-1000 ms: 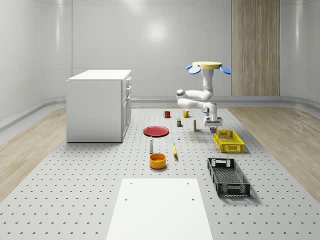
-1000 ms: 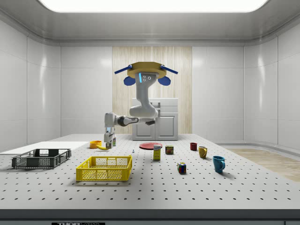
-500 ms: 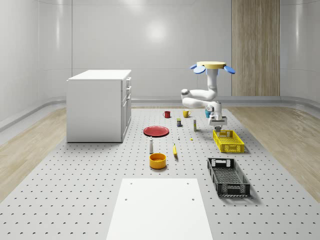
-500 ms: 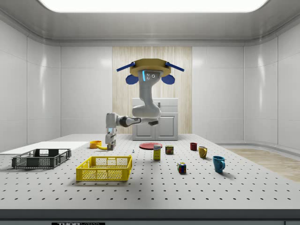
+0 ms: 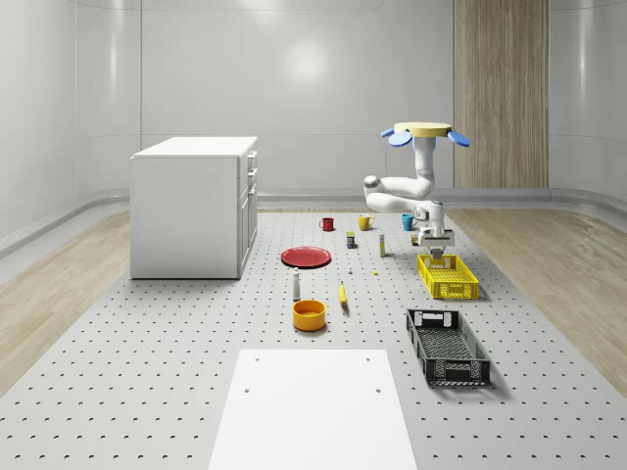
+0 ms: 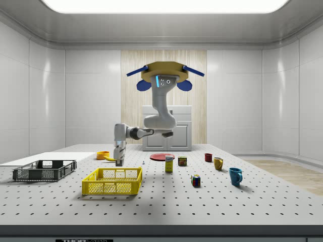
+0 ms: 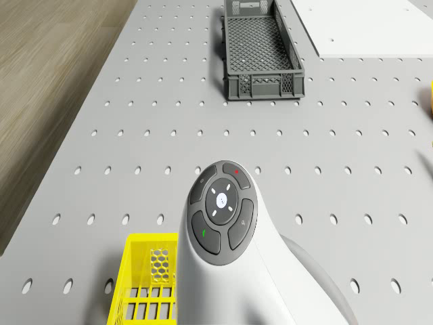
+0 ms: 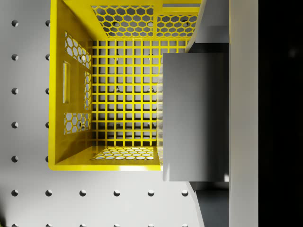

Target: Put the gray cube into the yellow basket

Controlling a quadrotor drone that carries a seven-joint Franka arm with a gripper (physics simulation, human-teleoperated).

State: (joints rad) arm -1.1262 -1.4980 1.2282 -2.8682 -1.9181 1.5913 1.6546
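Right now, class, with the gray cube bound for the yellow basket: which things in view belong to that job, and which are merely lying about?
Belonging to the job:
gray cube, held in the gripper
yellow mesh basket, directly below the cube

Lying about:
black mesh crate
red round plate
orange bowl
yellow banana
blue mug
white cabinet

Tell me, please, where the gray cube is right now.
The gray cube is held in the gripper just above the far end of the yellow basket, at the whole-scene view's right, beneath the hovering drone.
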